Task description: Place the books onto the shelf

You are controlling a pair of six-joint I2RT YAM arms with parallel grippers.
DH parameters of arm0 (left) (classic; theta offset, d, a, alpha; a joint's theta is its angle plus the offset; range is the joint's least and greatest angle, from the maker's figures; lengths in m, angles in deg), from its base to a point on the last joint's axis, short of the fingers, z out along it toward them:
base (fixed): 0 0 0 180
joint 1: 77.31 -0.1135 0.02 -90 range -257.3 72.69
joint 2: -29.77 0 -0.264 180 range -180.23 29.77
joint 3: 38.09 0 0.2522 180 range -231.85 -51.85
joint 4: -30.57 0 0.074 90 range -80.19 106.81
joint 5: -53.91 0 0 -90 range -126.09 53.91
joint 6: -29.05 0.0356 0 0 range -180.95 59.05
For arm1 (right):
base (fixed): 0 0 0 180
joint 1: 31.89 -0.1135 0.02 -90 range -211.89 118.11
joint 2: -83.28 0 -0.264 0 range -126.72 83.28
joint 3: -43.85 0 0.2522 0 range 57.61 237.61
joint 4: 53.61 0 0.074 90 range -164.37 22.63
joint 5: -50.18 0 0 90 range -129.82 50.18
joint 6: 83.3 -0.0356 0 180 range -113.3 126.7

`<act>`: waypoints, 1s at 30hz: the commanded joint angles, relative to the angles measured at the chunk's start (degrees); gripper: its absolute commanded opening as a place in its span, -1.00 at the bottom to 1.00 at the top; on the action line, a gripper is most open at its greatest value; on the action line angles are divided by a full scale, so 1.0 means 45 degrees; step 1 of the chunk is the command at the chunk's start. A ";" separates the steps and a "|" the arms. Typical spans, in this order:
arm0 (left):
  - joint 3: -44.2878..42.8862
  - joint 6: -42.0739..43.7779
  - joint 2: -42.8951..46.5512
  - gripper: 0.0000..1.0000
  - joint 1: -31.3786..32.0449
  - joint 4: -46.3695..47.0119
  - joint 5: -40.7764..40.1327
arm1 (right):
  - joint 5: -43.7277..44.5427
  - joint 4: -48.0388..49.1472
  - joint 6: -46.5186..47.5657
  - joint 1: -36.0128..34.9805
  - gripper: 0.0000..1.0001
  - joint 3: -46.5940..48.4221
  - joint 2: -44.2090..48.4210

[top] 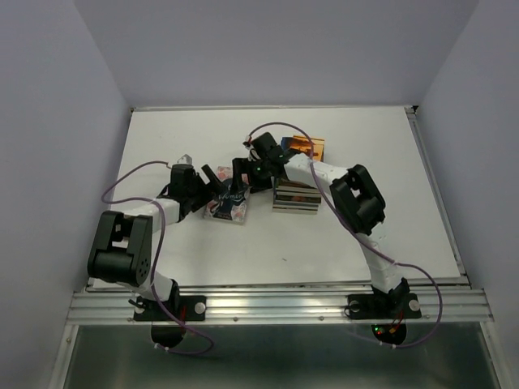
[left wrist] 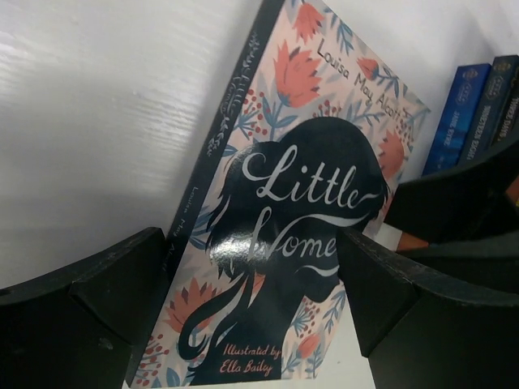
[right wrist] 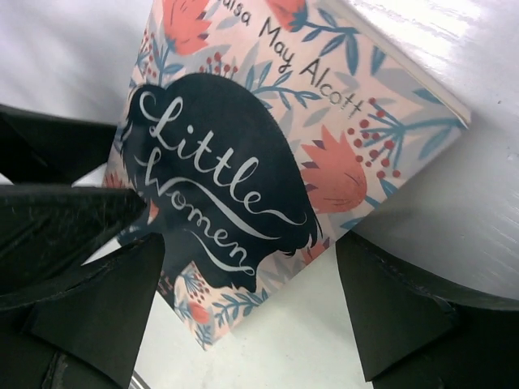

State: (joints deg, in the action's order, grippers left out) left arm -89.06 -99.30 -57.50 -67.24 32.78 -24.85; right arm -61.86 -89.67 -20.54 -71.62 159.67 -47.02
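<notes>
Pale lilac walls closed in a white bench (top: 340,243), with both arms reaching in from its near edge toward the middle.

On the left, the left gripper (left wrist: 251,251) hung low over the bench with its jaws spread wide. Its own camera showed one dark finger on each side of a paperback and no pinch on it. That paperback, Little Women (left wrist: 300,186), lay flat and face up on the bench (floral pink cover, dark spine toward the left finger), left of centre and just short of the shelf.

Coming in from the other side, the right gripper (right wrist: 250,243) hovered over the same cover. Its jaws were also wide apart, and bare bench showed between the book and one finger, so neither arm held anything.

Further right stood what was probably the shelf (top: 296,198), and the overhead view showed a block of pale and dark layers. Blue-spined books (left wrist: 478,113) stood upright there, and something orange (top: 304,146) lay beyond it.

The step in hand looked like taking up Little Women, with several books apparently shelved already. A thin book lying flat gives the fingers little edge. The next move would call for one gripper to close across its width or lift a side, then stand it upright and carry it rightward in beside the blue spines.
</notes>
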 commanded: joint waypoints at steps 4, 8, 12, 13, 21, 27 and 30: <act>0.0866 -0.0794 0.0661 0.98 0.0380 0.0745 0.1835 | 0.0661 0.0697 0.0117 -0.0098 0.70 -0.1370 0.0108; 0.0906 -0.0873 0.0350 0.98 0.0420 0.1567 0.2833 | -0.0022 0.1011 -0.0039 -0.0098 0.50 -0.1820 0.0050; 0.1217 -0.1283 -0.0002 0.98 0.0420 0.3770 0.4860 | -0.0433 0.1050 -0.0117 -0.0098 0.12 -0.2153 -0.0067; 0.1257 -0.1612 -0.0235 0.98 0.0439 0.5052 0.5348 | -0.0666 0.1070 -0.0137 -0.0098 0.09 -0.2269 -0.0107; 0.1316 -0.5438 -0.2848 0.98 0.0537 1.3753 0.8709 | -0.1781 0.1031 -0.0274 -0.0098 -0.18 -0.2465 -0.0615; 0.1239 -1.0654 -0.5194 0.84 0.0576 2.1036 0.9376 | -0.1977 0.1031 -0.0352 -0.0098 -0.22 -0.2387 -0.0674; 0.1062 -1.1341 -0.6483 0.39 0.0615 2.2133 0.9513 | -0.1840 0.1050 -0.0352 -0.0098 -0.22 -0.2387 -0.0556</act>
State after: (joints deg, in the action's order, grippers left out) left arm -82.22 -136.19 -82.06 -67.04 85.58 10.32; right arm -65.05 -79.66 -21.35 -67.64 151.41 -45.45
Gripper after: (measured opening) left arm 0.795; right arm 0.440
